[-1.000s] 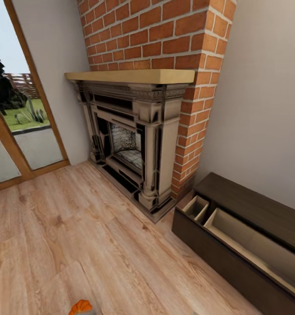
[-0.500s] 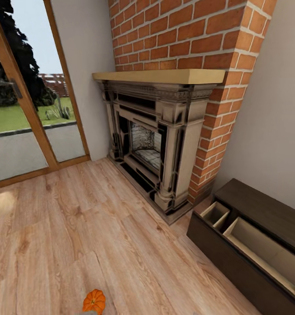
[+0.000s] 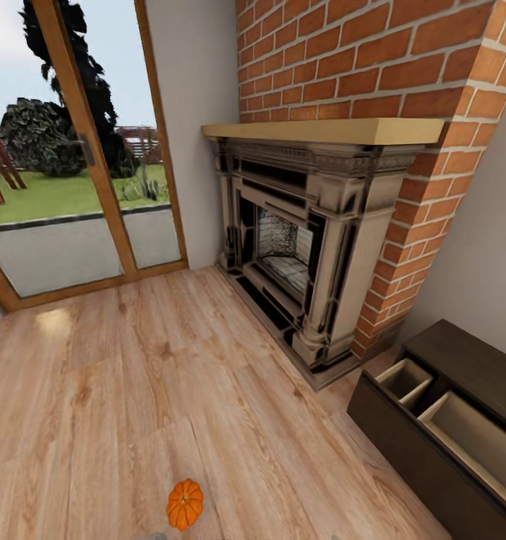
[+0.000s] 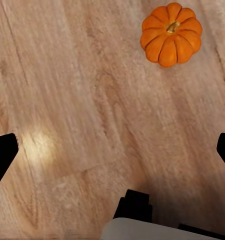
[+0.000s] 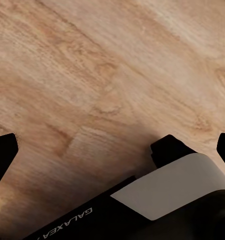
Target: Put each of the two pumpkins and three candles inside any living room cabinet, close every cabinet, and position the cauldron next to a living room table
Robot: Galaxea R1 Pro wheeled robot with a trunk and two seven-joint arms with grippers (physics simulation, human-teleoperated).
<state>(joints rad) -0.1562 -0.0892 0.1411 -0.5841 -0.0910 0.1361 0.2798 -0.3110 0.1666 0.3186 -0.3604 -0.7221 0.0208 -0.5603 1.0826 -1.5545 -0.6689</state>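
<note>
One small ribbed orange pumpkin (image 3: 185, 504) lies on the wooden floor at the bottom edge of the head view. In the left wrist view the same pumpkin (image 4: 171, 34) sits on the planks well ahead of my left gripper (image 4: 114, 152), which is open and holds nothing. My right gripper (image 5: 114, 150) is open too, over bare floor. The dark brown cabinet (image 3: 402, 439) stands low at the right, with one wide drawer pulled out showing two pale beige compartments. The candles and the cauldron are out of view.
A brick chimney with an ornate fireplace (image 3: 305, 247) and wooden mantel stands against the far wall, just left of the cabinet. A wood-framed glass door (image 3: 73, 187) fills the left. Part of my own white body (image 5: 182, 190) shows in the right wrist view.
The whole head view has swung, so fireplace and cabinet sit further right and more of the glass door shows. The pumpkin has come fully into view at the bottom.
</note>
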